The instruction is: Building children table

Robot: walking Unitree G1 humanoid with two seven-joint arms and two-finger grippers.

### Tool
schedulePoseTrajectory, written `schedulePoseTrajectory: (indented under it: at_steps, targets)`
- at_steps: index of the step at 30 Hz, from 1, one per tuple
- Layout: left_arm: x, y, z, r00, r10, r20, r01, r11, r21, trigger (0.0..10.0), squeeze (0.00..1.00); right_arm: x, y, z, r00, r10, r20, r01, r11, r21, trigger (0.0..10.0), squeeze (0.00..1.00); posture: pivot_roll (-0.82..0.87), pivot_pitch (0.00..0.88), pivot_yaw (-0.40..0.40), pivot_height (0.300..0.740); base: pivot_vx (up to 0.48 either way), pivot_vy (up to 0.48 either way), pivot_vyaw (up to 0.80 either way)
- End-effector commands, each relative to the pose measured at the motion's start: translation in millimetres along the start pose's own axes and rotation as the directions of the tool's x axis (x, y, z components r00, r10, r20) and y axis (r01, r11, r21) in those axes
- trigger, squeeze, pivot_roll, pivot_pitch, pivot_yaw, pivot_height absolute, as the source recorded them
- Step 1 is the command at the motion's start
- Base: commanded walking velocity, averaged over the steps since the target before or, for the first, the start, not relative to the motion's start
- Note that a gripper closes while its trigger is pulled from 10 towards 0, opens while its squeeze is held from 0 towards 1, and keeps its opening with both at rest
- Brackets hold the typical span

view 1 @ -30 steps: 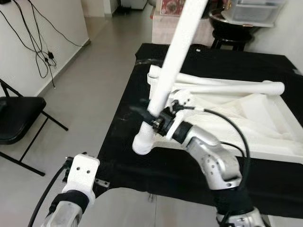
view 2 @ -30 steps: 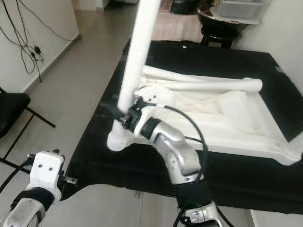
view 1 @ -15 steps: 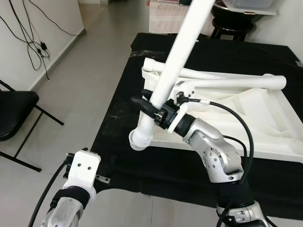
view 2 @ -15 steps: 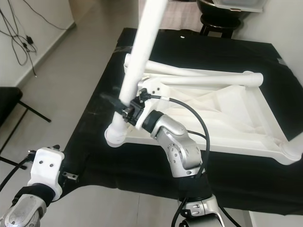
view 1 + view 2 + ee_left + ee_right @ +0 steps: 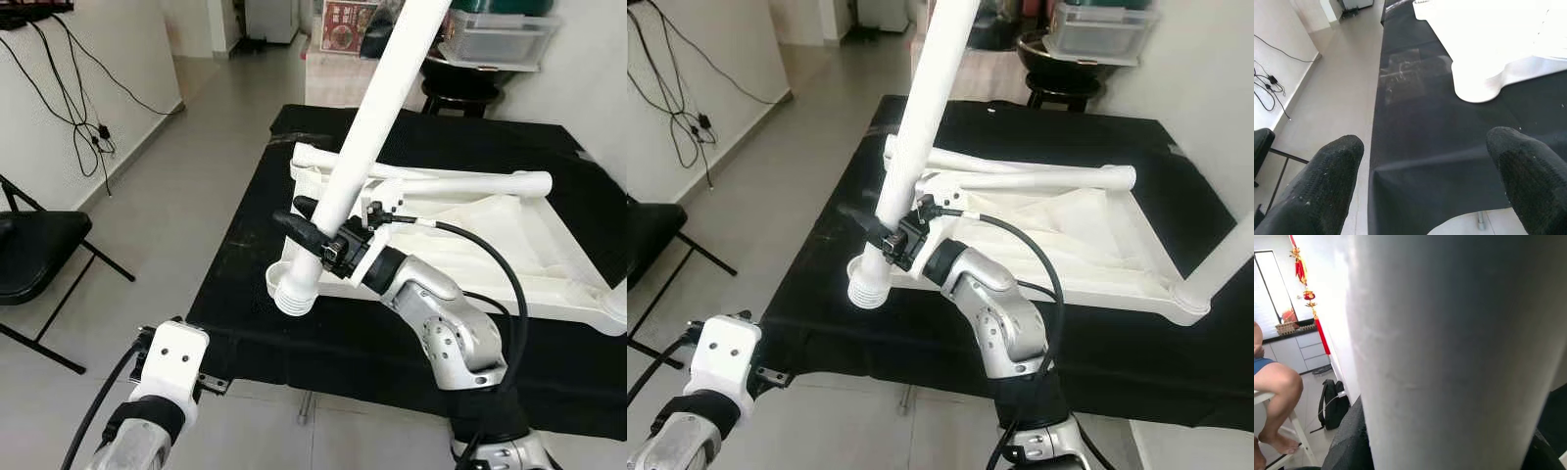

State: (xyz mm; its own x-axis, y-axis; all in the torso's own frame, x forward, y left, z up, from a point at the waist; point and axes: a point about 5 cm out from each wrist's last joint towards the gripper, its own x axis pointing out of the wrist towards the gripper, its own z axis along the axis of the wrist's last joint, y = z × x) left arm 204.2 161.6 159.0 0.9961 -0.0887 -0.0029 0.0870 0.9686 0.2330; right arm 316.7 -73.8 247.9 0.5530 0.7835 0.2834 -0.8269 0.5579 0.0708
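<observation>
From my head, my right gripper [image 5: 315,238] clamped the white table leg [image 5: 364,137]; its threaded end still hung at the tabletop's near corner, not in a socket, so seating it seemed next. At my left wrist, my left gripper [image 5: 1425,176] gaped wide short of the tabletop.

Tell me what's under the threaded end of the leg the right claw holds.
Under the threaded end of the leg in the right claw sit the black cloth and the near corner of the upturned tabletop. The leg covers any socket there.
</observation>
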Motion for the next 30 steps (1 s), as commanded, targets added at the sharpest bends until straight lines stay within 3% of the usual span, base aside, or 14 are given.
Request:
schedulePoseTrajectory:
  at_steps: [1,22,30]
  targets:
    - [-1.3,0.5,-1.5,1.0,-0.001,-0.003,0.001,1.0,0.013,10.0,0.0,0.0,4.5,3.4,0.999,0.022,0.023,-0.022,1.0,-0.001,10.0,0.0,0.03,0.157,-0.037,0.74,0.379,0.0,0.0]
    - [-1.2,0.9,-1.0,1.0,-0.015,0.001,0.015,1.0,0.012,10.0,0.0,1.7,6.5,5.1,0.998,0.036,0.042,-0.037,0.999,0.011,10.0,0.0,0.03,0.155,-0.032,0.74,0.354,0.0,0.0]
    - [-1.7,0.7,-2.4,1.0,-0.017,-0.009,0.017,1.0,0.004,10.0,0.0,1.5,7.2,4.7,0.998,0.046,0.042,-0.046,0.999,0.017,10.0,0.0,0.04,0.154,-0.032,0.74,0.0,0.0,0.0]
